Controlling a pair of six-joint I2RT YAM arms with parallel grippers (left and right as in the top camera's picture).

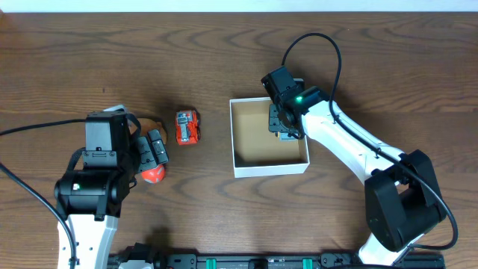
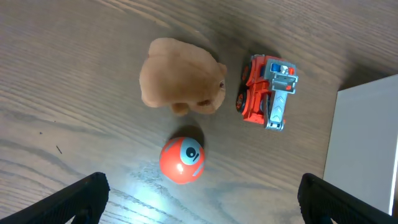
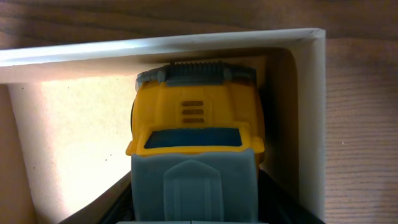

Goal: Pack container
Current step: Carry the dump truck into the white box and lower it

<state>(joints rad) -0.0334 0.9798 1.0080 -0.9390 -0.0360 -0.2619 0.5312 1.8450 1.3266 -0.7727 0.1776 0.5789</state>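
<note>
Right gripper (image 1: 285,123) reaches down into the box (image 1: 269,169) at its far right corner. Its dark fingers (image 3: 280,210) press against both sides of the grey bed of a yellow truck (image 3: 196,118), pinching it. Seen from the right wrist, the truck's grille is close to one white wall and its side is just beside the adjoining wall, so it is tucked into the corner. Whether its wheels touch the brown floor I cannot tell. The box lies on the table (image 1: 224,45), right of centre. Left gripper (image 1: 157,148) hangs over the table's left part, spread wide, with its fingers (image 2: 81,199) at the lower corners of the wrist view. Under it lie an orange ball (image 2: 181,160) with one eye, a brown plush (image 2: 177,78) just beyond the ball, and a red fire truck (image 2: 266,92) near the plush, between it and the box and apart from both
</note>
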